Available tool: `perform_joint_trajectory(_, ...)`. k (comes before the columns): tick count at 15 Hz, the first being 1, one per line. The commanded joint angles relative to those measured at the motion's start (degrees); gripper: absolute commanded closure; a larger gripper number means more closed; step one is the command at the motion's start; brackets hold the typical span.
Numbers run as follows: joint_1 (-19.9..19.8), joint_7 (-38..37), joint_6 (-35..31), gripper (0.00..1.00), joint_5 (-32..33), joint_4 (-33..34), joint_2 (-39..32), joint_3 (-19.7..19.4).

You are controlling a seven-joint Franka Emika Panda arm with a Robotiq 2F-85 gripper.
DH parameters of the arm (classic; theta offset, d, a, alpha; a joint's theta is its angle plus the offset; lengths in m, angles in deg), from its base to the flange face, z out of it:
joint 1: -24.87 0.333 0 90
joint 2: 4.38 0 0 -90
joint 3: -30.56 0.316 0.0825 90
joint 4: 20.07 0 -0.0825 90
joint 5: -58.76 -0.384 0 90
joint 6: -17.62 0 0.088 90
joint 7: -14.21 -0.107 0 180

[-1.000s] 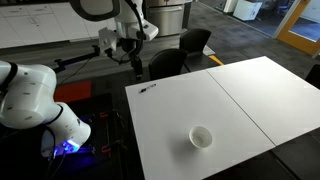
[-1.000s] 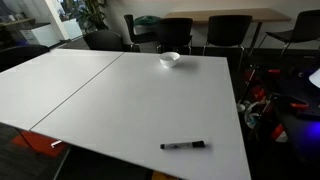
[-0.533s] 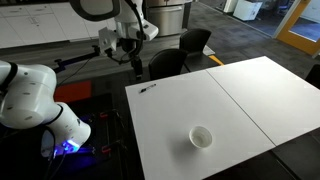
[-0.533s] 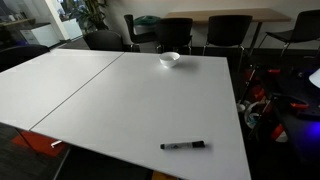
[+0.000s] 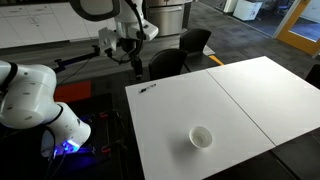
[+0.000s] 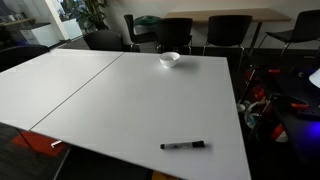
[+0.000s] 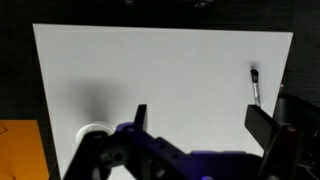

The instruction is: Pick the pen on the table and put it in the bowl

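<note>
The black pen [image 5: 148, 89] lies near a corner of the white table [image 5: 240, 100]. It also shows near the table's front edge in an exterior view [image 6: 184, 146] and at the right of the wrist view [image 7: 255, 87]. The small white bowl [image 5: 202, 137] stands upright on the table, far from the pen, and also shows in an exterior view [image 6: 170, 59]. In the wrist view only part of the bowl [image 7: 92, 130] shows beside a finger. My gripper [image 7: 204, 125] is open and empty, high above the table. In an exterior view the gripper [image 5: 124, 46] hangs beyond the table's pen corner.
Black chairs [image 5: 170, 62] stand along the table edge near the arm, and more chairs [image 6: 175, 30] show behind the bowl. A thin dark seam [image 5: 240, 105] splits the tabletop. The arm's white base [image 5: 30, 95] stands off the table.
</note>
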Motion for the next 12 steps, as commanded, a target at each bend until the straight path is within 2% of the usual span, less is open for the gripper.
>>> perform_joint_trajectory(1,1.7,-0.9,-0.8,0.0,-0.9,1.3,-1.2,0.9)
perform_joint_trajectory(10,3.4,-2.3,-1.2,0.0,-1.6,2.4,-2.9,3.3)
perform_joint_trajectory(12,5.1,-2.5,-1.9,0.0,-1.9,3.5,-4.4,5.2)
